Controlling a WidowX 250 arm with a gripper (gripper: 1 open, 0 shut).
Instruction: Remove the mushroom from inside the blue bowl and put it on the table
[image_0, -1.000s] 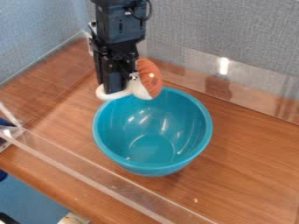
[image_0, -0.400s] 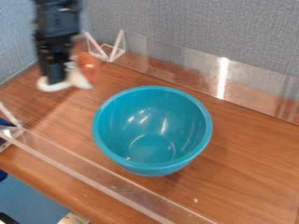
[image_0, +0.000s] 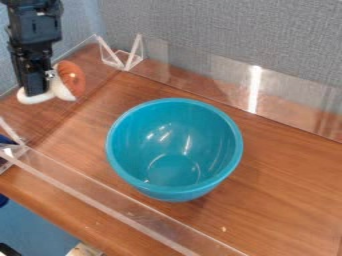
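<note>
**A:** Start with the biggest thing you have. The table (image_0: 287, 170) is brown wood grain with a reddish cast, smooth enough to throw back light, and clear acrylic walls (image_0: 254, 88) stand along its edges; behind them hangs a grey, finely textured backdrop. Can you read any writing there?

**B:** No. You get no brand, label or lettering on anything in this view.

**A:** Next, the blue bowl (image_0: 175, 150). It is round, deep, glossy teal plastic, sitting upright near the middle of the table, and you can see straight down to its smooth, bare inside.

**B:** And the arm?

**A:** That is what differs. A second ago your gripper (image_0: 36, 92) hung at the bowl's far rim; now it is at the far left of the picture, well apart from the bowl, low over the wood by the left wall. The bowl itself has not shifted.

**B:** What is the pincer doing?

**A:** It points down, black and boxy, with its jaws drawn nearly together on the mushroom (image_0: 60, 82). You see the rounded orange-brown cap poking out to the right and the thick cream stem below the fingers. Whether the stem touches the tabletop, you cannot tell from here
</note>
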